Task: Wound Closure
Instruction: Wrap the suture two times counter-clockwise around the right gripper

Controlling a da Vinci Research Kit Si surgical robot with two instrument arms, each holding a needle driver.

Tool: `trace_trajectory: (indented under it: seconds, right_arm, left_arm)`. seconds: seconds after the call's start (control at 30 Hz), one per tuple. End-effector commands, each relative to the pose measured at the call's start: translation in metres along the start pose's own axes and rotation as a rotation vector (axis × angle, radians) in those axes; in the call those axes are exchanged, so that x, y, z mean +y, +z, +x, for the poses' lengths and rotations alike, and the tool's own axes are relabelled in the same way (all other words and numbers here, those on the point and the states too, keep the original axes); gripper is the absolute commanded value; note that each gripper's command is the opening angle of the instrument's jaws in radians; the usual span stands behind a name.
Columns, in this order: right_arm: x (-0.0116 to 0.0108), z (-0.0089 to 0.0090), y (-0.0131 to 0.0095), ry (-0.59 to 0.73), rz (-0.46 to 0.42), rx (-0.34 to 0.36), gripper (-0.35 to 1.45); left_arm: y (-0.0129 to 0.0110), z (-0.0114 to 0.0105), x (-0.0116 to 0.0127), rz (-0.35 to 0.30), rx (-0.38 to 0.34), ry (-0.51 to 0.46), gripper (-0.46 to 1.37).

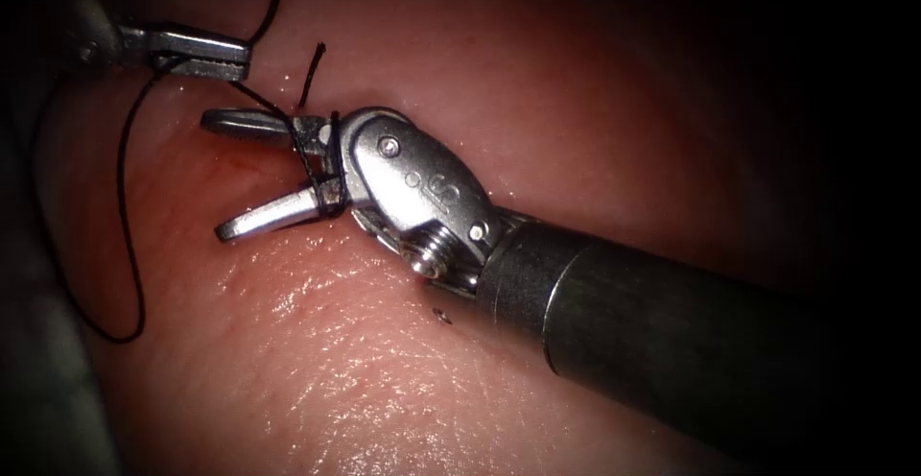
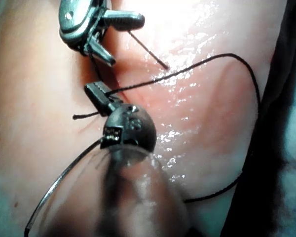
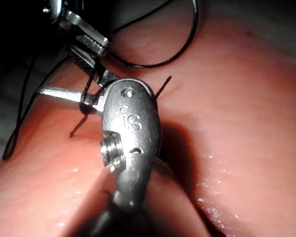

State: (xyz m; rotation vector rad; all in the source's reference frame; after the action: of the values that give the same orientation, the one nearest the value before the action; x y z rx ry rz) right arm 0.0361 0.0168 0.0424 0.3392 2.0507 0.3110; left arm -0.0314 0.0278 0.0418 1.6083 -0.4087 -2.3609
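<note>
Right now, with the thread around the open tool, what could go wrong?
1. The thread is wound around the base of the right tool, whose jaws stand open; it may snag at the hinge instead of sliding off.
2. The left tool is shut on the thread, which runs taut to the right tool; a strong pull could fray or snap it.
3. The short cut end stands close to the wraps and might slip or tangle.

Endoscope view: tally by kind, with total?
Silver two-jawed needle driver tools: 2, left tool shut on thread, right tool open, thread wrapped around its jaws.
Black suture thread: 1
Short cut end of thread: 1
Pink pork tissue: 1
Curved needle: 1
Total: 6
</note>
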Motion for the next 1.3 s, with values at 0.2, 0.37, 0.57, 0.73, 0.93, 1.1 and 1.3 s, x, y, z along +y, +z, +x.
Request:
trace_trajectory:
  seconds: [0.2, 0.37, 0.57, 0.73, 0.93, 1.1, 1.3]
  right_arm:
    - [0.0006, -0.0003, 0.0000, 0.015, -0.064, 0.058, 0.95]
    - [0.0016, -0.0007, -0.0006, 0.021, -0.146, 0.051, 0.92]
    - [0.0025, -0.0011, -0.0016, 0.054, -0.232, 0.035, 0.91]
    - [0.0028, -0.0014, -0.0023, 0.105, -0.304, 0.031, 0.87]
    - [0.0028, -0.0015, -0.0027, 0.163, -0.375, 0.036, 0.86]
    - [0.0028, -0.0015, -0.0026, 0.203, -0.430, 0.043, 0.83]
    - [0.0026, -0.0018, -0.0027, 0.229, -0.529, -0.016, 0.80]
  left_arm:
    - [0.0004, -0.0002, 0.0015, 0.004, 0.001, 0.012, -0.35]
    - [0.0007, 0.0002, 0.0029, 0.007, -0.002, 0.024, -0.35]
    - [0.0008, 0.0005, 0.0044, 0.007, -0.005, 0.030, -0.35]
    - [0.0009, 0.0009, 0.0053, 0.048, -0.007, 0.041, -0.25]
    - [0.0015, 0.0015, 0.0067, 0.062, -0.011, 0.052, -0.35]
    - [0.0019, 0.0019, 0.0084, 0.070, -0.013, 0.066, -0.35]
    - [0.0020, 0.0022, 0.0095, 0.067, -0.020, 0.081, -0.35]
